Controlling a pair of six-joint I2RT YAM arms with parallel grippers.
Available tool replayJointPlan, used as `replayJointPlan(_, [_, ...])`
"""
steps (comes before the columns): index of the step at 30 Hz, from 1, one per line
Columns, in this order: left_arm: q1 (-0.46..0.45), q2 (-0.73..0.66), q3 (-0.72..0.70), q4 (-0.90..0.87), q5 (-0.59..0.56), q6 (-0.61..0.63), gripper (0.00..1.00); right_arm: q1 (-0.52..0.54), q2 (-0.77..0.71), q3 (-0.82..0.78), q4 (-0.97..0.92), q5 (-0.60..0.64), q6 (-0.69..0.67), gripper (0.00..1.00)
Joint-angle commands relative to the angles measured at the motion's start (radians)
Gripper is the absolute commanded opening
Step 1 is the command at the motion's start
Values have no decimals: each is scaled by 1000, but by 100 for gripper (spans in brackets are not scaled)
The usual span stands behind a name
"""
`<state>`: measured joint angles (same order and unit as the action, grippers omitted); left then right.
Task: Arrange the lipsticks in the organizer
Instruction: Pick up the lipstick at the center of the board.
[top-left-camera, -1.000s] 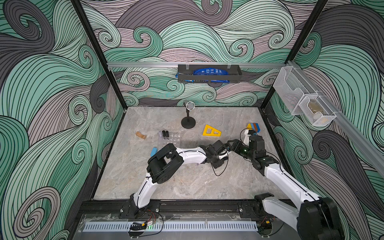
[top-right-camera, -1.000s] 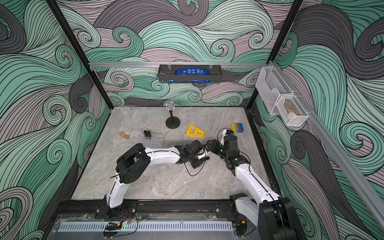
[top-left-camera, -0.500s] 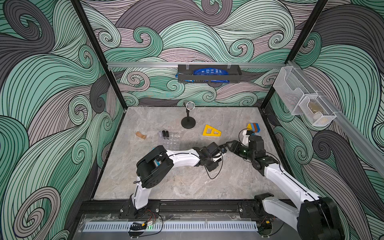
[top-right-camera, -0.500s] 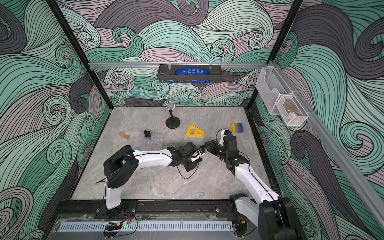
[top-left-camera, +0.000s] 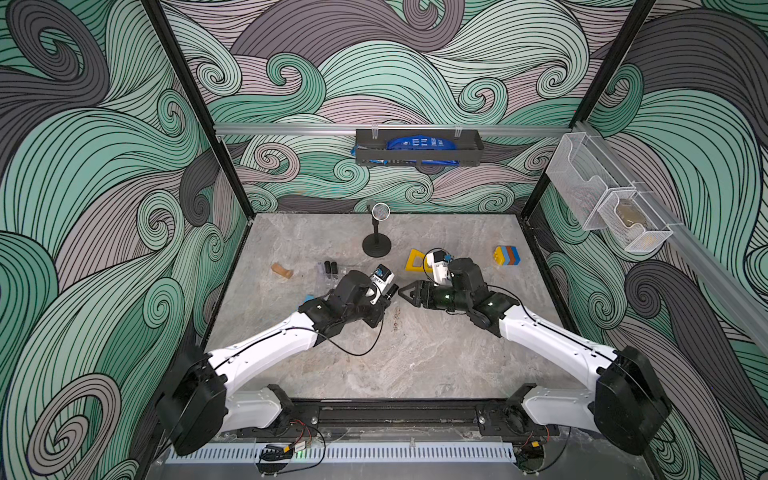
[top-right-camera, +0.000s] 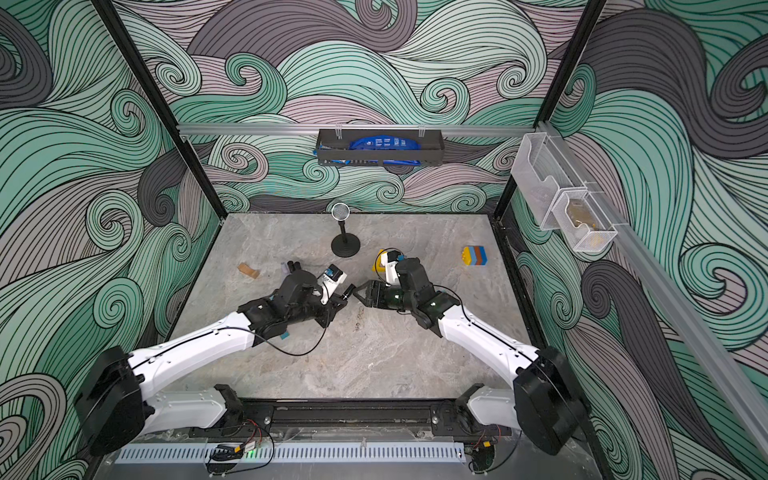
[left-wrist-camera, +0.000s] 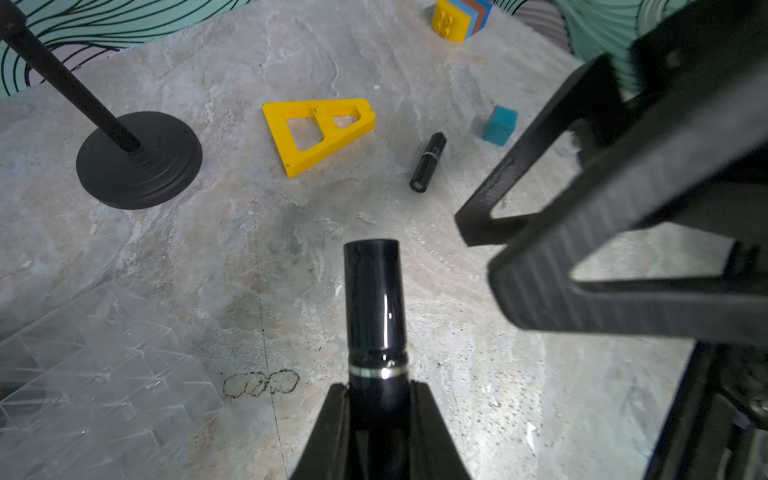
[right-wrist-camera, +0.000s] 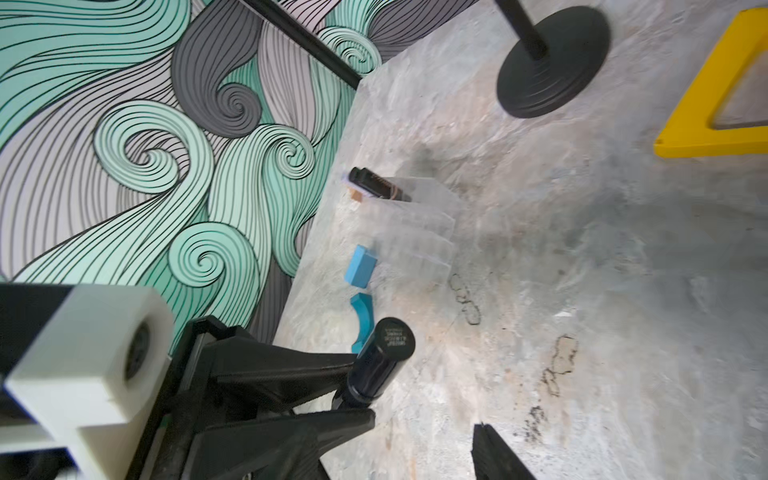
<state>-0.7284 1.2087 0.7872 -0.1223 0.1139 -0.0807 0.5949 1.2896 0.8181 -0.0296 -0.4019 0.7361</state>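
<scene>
**Left gripper clamps a lipstick, right gripper open beside it**

The left gripper (left-wrist-camera: 377, 388) is clenched on a black lipstick (left-wrist-camera: 374, 299). Its two fingers pinch the tube just below the thin silver seam. The glossy half above the seam sticks out past the fingertips, clear of the table (top-left-camera: 415, 361). In both top views this gripper points across the middle of the table toward the right gripper (top-left-camera: 405, 292), almost tip to tip. The right gripper's jaws stand apart with nothing between them. In the left wrist view its ribbed fingers (left-wrist-camera: 615, 286) sit just beside the free end of the held tube without touching it.

Past the two grippers, a second lipstick (left-wrist-camera: 428, 162) lies flat on the grey marbled surface. It is between the yellow triangular frame (left-wrist-camera: 318, 133) and a teal cube (left-wrist-camera: 500, 126), and touches neither.

The organizer (top-left-camera: 332, 276), a clear tray of small square cells, sits on the left part of the table, close to the left arm's wrist. Two more lipsticks (top-left-camera: 331, 267) stand upright side by side in cells along its far edge.

A blue block (right-wrist-camera: 360, 266) and a teal arch piece (right-wrist-camera: 361, 320) lie near the organizer. A small wooden block (top-left-camera: 281, 270) lies to its left. Farther back stands a black round-based stand with a mesh head (top-left-camera: 377, 245), and a stack of coloured bricks (top-left-camera: 507, 255) sits at the far right.
</scene>
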Motion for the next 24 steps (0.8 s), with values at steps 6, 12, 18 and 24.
replayJointPlan(6, [142,-72,-29,190,487,-223,4,-58,8,54,11,-341,-73,64])
replayJointPlan(12, [174,-43,5,188,716,-286,2,-134,-49,23,96,-406,-39,60])
replayJointPlan(18, [173,3,33,190,866,-288,0,-154,-50,15,164,-472,-14,51])
replayJointPlan(24, [174,30,46,213,899,-324,0,-133,-24,12,182,-549,-11,45])
